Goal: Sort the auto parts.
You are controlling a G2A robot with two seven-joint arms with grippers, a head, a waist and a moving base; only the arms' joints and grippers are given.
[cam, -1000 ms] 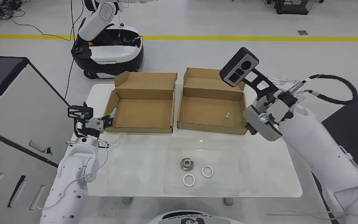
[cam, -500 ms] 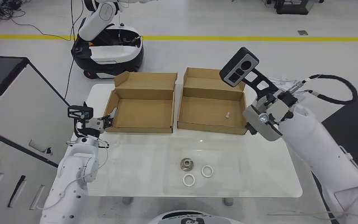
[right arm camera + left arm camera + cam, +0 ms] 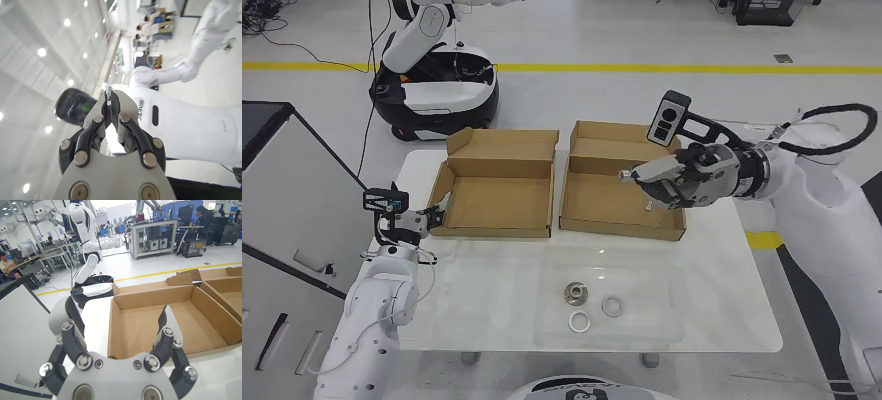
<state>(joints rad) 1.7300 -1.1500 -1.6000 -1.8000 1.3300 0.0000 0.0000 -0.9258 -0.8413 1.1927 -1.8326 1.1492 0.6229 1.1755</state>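
Caller: Swung a little across, that right arm! A second ago it was already by the right box's right side in the top view. Now the right pincer (image 3: pixel 628 176) hangs over the right box (image 3: pixel 592 205), upper centre-right of the frame. The left arm hasn't budged.

Analyst: And it's clenched on a small threaded bolt (image 3: pixel 108 92), nipped at the very fingertips. That's the worry: with so little metal in the grip, one wobble and it slips early.

Caller: Where would it land?

Analyst: My guess is off a cardboard wall or onto the desk (image 3: pixel 492 300). Let go from up there and it could bounce out too. I'd lower first.

Caller: Anything blocking?

Analyst: The box walls and the raised back flap are what to clear. The left box (image 3: pixel 492 200) sits just beside, so a stray drop means the wrong bin.

Caller: And the left pincer (image 3: pixel 117 306)?

Analyst: Spread wide, gripping nothing, at the left box's outer corner, middle left of the frame. Waiting at lower centre are a metal bushing (image 3: pixel 575 293), the upper white ring (image 3: pixel 613 306) and the lower white ring (image 3: pixel 580 321), well apart from both arms.
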